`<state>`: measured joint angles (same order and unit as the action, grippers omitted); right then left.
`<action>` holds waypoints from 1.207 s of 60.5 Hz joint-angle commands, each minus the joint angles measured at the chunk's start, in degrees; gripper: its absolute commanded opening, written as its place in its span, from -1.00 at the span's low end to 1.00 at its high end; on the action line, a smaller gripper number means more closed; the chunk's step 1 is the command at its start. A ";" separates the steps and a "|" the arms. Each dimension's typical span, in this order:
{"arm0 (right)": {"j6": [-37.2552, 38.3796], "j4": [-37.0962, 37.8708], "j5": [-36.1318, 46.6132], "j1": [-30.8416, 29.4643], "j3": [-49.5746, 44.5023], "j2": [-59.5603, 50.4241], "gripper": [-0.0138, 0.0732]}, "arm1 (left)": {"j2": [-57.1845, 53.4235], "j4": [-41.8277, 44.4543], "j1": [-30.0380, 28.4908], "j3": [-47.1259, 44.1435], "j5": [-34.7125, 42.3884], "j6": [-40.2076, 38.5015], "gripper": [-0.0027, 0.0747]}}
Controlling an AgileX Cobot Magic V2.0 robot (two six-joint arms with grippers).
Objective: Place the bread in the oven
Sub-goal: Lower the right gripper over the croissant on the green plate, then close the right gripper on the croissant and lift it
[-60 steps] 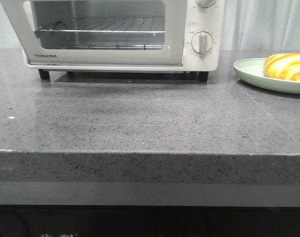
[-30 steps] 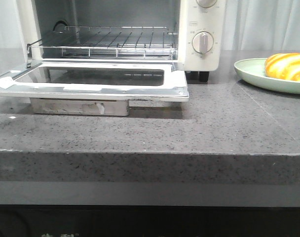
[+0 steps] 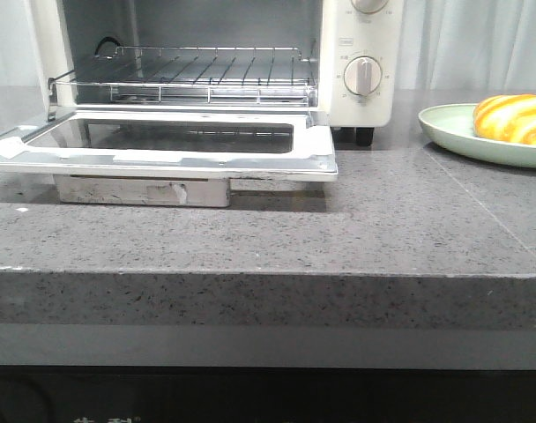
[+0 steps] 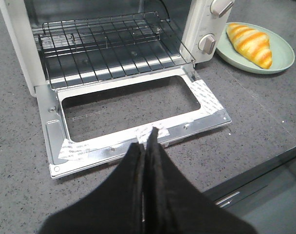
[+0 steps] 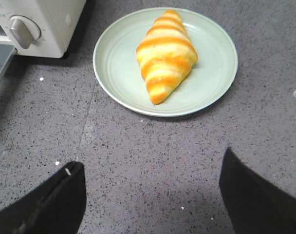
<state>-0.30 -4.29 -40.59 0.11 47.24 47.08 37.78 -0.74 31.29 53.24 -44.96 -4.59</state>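
The white oven [image 3: 356,53] stands at the back left with its glass door [image 3: 162,150] folded down flat and the wire rack [image 3: 197,75] bare; it also shows in the left wrist view [image 4: 114,53]. The bread [image 3: 515,117], a golden striped roll, lies on a pale green plate [image 3: 453,132] at the right. My left gripper [image 4: 146,139] is shut and empty, just in front of the door's front edge. My right gripper [image 5: 150,163] is open and empty, above the counter just short of the bread [image 5: 166,53] on its plate [image 5: 211,83].
The grey speckled countertop [image 3: 338,238] ends in a front edge low in the front view. The oven's dials [image 3: 362,76] face forward, between the door and the plate. White curtains hang behind.
One second ago the oven door was shut upright; by half a second ago it lay folded down flat, and it has stayed so. The bread and plate have not moved.
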 commanded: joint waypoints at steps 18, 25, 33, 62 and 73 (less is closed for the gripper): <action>-0.20 -0.35 -7.73 -0.20 17.84 21.48 0.65 | -0.16 -0.16 0.05 1.29 4.87 -0.07 -0.98; 1.01 -0.18 -9.07 -0.20 22.05 27.94 0.65 | -0.16 -0.44 0.05 1.29 4.87 -0.07 -0.98; 1.14 -0.11 -9.19 -0.20 25.89 33.86 0.65 | -0.16 -0.72 0.05 1.29 4.87 -0.07 -0.98; 2.85 3.22 -9.07 -0.20 35.59 49.21 0.65 | -0.16 -0.72 0.05 1.29 4.87 -0.07 -0.98; 4.00 3.45 -6.26 -0.20 37.23 52.53 0.65 | -0.16 -0.72 0.05 1.29 4.87 -0.07 -0.98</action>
<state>3.03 -1.59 -50.36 0.11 82.07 101.02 37.53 -0.93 31.29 52.99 -44.85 -4.59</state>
